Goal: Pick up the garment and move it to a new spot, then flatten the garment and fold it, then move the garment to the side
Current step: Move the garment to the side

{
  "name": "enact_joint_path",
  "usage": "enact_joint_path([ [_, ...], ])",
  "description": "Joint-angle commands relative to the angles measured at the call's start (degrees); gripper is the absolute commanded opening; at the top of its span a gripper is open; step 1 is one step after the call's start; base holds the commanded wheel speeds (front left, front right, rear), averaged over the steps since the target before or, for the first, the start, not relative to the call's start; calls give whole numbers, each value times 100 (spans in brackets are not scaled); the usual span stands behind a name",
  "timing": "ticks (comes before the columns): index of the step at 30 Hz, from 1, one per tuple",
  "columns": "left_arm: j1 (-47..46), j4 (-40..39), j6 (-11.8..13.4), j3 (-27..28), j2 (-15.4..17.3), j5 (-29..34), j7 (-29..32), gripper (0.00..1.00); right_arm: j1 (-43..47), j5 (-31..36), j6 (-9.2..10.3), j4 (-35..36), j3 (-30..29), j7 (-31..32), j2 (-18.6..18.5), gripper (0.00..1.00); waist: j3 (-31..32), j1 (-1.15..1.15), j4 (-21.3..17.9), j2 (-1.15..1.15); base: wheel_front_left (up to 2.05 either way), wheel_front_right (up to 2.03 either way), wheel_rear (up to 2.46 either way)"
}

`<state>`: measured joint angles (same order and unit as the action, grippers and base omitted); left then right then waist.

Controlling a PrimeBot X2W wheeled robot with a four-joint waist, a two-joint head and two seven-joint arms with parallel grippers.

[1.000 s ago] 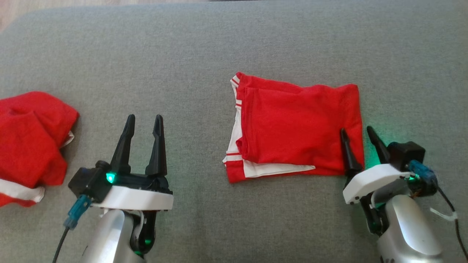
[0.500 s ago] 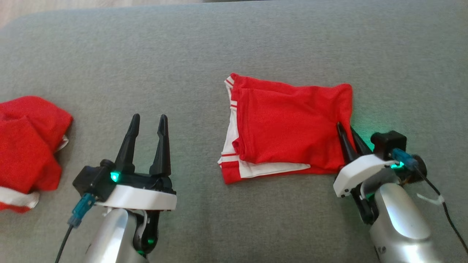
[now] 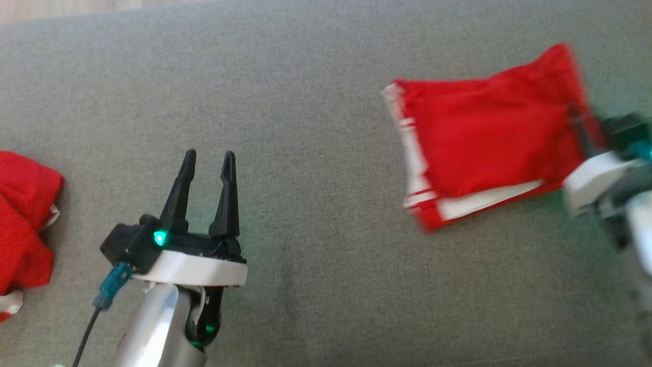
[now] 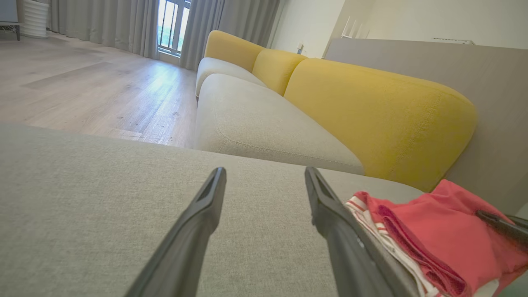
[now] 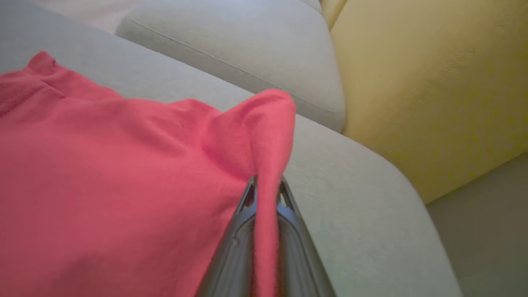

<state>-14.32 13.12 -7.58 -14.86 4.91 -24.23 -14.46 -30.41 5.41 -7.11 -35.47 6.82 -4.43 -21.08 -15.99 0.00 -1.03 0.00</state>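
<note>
Folding looks done, so the step in hand is judged to be the last one: carrying the folded garment (image 3: 484, 137) off to the side. To do it well, the pinched edge should lead and the rest trail flat over the grey cushion (image 3: 305, 153), low enough that the stacked layers and the white trim underneath do not slide apart. It should halt short of the cushion's right edge, where the surface rounds away towards the yellow backrest (image 5: 433, 82). A lift too high from this one hold would probably let the fold drop open. The right gripper (image 5: 267, 185) has its fingers pressed together on a raised ridge of red cloth at the garment's right border, with fabric standing up between them; in the head view that arm is blurred. The garment lies near the cushion's far right corner, well apart from the other red garment (image 3: 25, 224) bunched at the left edge. The left gripper (image 3: 208, 159) has its fingers spread wide over bare cushion near the front edge, holding and touching nothing.
</note>
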Motion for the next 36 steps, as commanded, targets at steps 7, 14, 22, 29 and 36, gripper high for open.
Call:
enact_joint_path([
  [7,-330,-197,9,93,193,-102,-54,100,-707,-126,-37,-245,-393,156,-1054,0,-330,0,96,0,0,0,0],
  [14,-418,-218,9,151,261,-136,-54,100,-909,215,-37,-433,-1135,320,-1228,0,-487,0,208,0,0,0,0],
  [22,-446,-199,9,200,265,-148,-54,100,-883,476,-37,-367,-1723,248,-935,100,-497,0,233,0,0,0,0],
  [29,-374,-153,9,274,251,-146,-54,100,-842,530,-37,223,-1692,-106,-339,100,-260,0,130,0,0,0,0],
  [36,-188,-246,9,426,196,-105,-54,100,-425,146,-37,1384,-1232,-405,724,100,204,0,25,0,0,0,0],
])
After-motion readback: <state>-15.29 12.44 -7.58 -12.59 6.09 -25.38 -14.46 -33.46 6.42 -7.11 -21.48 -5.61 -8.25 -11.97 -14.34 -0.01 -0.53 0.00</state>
